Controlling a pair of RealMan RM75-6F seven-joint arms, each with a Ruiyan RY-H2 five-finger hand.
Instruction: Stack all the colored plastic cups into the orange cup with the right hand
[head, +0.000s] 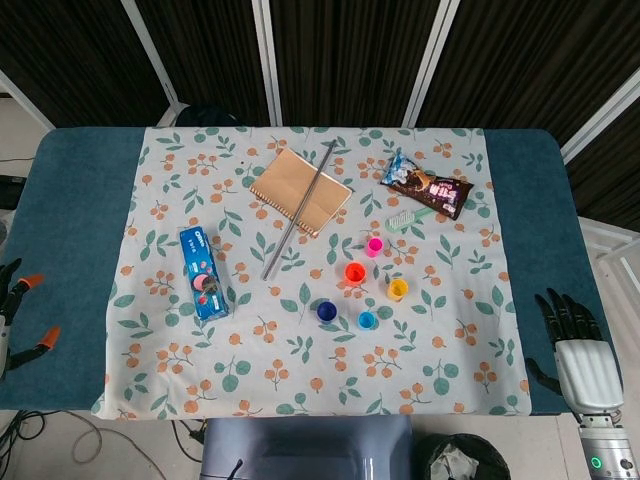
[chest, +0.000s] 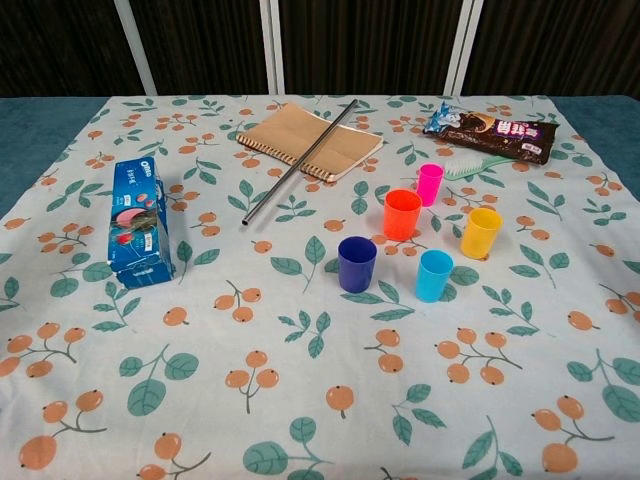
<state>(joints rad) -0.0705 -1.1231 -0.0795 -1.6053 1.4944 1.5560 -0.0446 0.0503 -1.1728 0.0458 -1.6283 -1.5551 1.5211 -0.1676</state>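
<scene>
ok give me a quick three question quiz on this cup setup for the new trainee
1. True or false: a cup is already nested in the orange cup.
2. Which cup stands nearest the comb? A) dark blue B) pink C) light blue
3. Fill in: the metal rod lies across the ____.

Key
1. False: dark blue cup, light blue cup, yellow cup and pink cup each stand alone; right hand holds nothing.
2. B
3. notebook
</scene>
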